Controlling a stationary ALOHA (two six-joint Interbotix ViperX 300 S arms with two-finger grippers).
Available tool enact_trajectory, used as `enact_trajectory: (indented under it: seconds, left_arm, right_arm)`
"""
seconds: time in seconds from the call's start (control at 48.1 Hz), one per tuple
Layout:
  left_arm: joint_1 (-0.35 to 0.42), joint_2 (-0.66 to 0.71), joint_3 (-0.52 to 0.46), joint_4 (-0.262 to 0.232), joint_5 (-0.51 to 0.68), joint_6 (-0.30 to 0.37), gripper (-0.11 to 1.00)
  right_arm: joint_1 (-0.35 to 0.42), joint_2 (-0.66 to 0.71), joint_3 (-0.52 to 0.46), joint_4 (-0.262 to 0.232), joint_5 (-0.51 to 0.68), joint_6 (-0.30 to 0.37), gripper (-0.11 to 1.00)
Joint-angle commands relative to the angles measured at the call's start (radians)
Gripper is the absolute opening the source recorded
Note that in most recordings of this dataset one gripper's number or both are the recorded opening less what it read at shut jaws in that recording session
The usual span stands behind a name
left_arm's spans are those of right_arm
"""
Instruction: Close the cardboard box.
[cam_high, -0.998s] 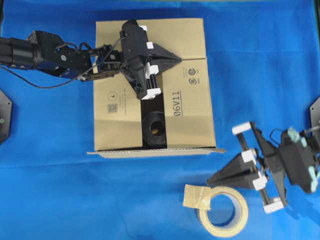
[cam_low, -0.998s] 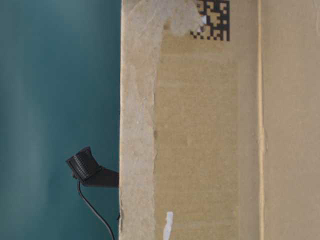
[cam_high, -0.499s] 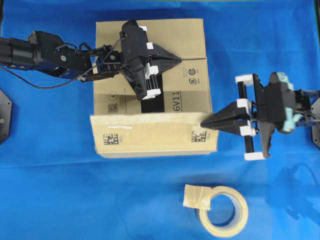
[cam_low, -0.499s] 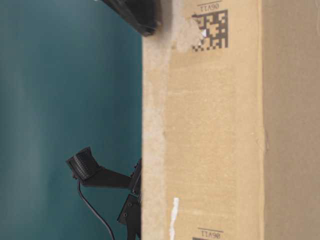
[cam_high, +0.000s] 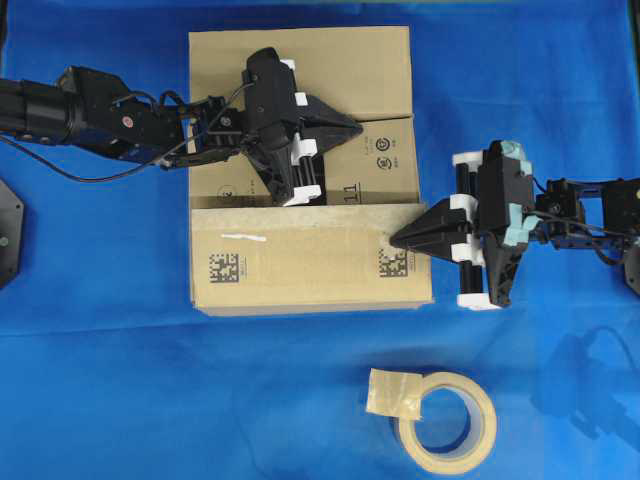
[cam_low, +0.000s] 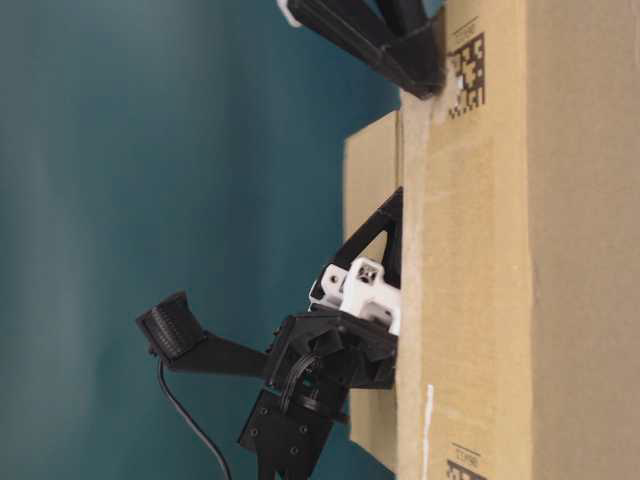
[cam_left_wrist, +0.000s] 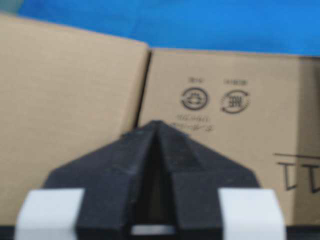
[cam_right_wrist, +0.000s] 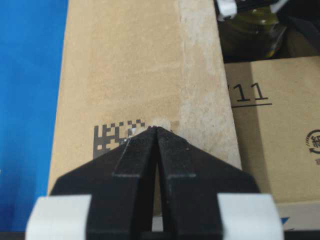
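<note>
From overhead I see the cardboard box sitting on the blue worktop, toward the far left-centre, with its near flap folded over the top and showing two printed codes and a short white strip. My left pincer rests on the box top near the seam between two flaps, its fingers brought together to a point. My right pincer comes in from the right side, tips together and touching the right end of the near flap beside the code there. A beige tape roll lies on the worktop nearer the camera, well apart from the box. In the table-level view the box fills the right side, and a black and white pincer body lies against it; another black finger pair touches the flap edge by a printed code at the top. I cannot tell from here which arm is which. My left wrist camera shows the closed fingertips over the cardboard seam, next to two round recycling marks. My right wrist camera shows its fingers shut together, tip on the flap at the code, and a dark bottle-like shape inside the gap beyond.
</note>
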Motion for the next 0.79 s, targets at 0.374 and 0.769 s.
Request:
enact_trajectory:
  seconds: [0.374,0.769]
  left_arm:
    - [-0.012,-0.04,-0.009,-0.003,0.003,-0.002,0.0]
    - [-0.014,-0.167,-0.026,-0.003,0.037,0.014,0.0]
  right_arm:
    - [-0.002,0.011,-0.012,0.011,-0.005,-0.002,0.0]
    - [-0.002,0.012,-0.014,0.011,-0.006,-0.002,0.0]
